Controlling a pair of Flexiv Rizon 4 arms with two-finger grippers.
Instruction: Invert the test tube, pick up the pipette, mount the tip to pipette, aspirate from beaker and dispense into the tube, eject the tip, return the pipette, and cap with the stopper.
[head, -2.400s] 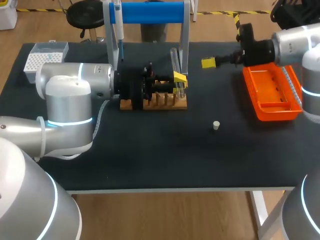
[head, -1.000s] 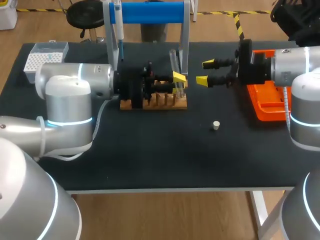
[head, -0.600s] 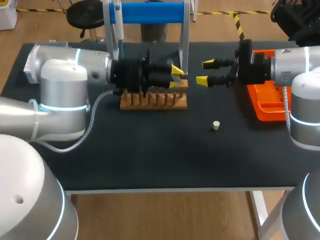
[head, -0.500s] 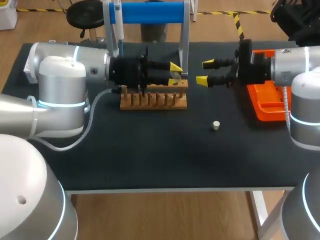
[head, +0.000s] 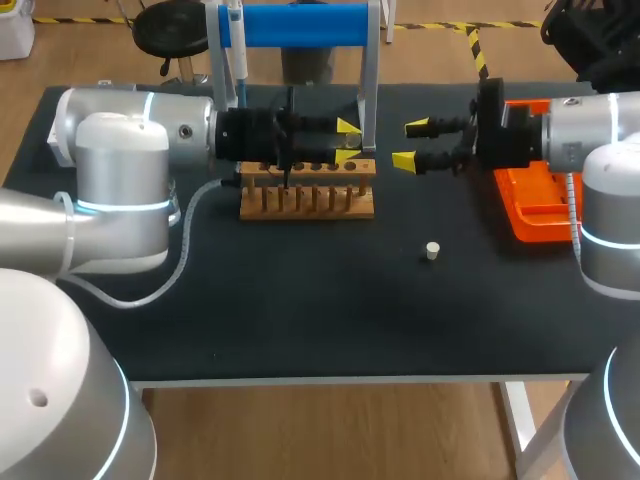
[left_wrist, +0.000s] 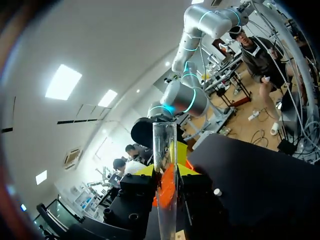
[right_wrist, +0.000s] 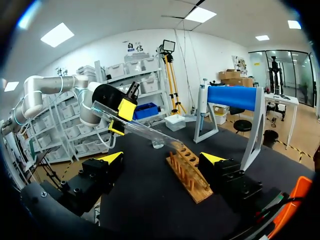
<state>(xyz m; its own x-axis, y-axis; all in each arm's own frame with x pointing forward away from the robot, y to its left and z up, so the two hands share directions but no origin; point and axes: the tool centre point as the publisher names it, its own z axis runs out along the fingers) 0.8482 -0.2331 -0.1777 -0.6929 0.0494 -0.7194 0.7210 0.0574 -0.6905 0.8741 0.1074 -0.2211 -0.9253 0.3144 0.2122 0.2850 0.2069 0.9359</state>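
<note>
My left gripper (head: 348, 141) is shut on a clear test tube (left_wrist: 165, 165), held just above the wooden rack (head: 307, 192). In the right wrist view the test tube (right_wrist: 145, 131) slants from the left gripper (right_wrist: 121, 117) down toward the rack (right_wrist: 191, 176). My right gripper (head: 412, 144) stands open and empty a little to the right of the rack, level with the left one. The pipette (head: 237, 52) hangs on the blue-barred stand (head: 300, 25). A small white stopper (head: 432, 251) lies on the black table in front of the right gripper.
An orange tray (head: 545, 205) sits at the right, under my right arm. A white tip box (head: 62, 122) shows at the far left, partly behind my left arm. The stand's posts (head: 370, 90) rise close behind my left gripper.
My left gripper has lifted the test tube out of the rack and drawn it up and back, the wrist turning. The right arm swung in toward the rack earlier and has since kept still.
</note>
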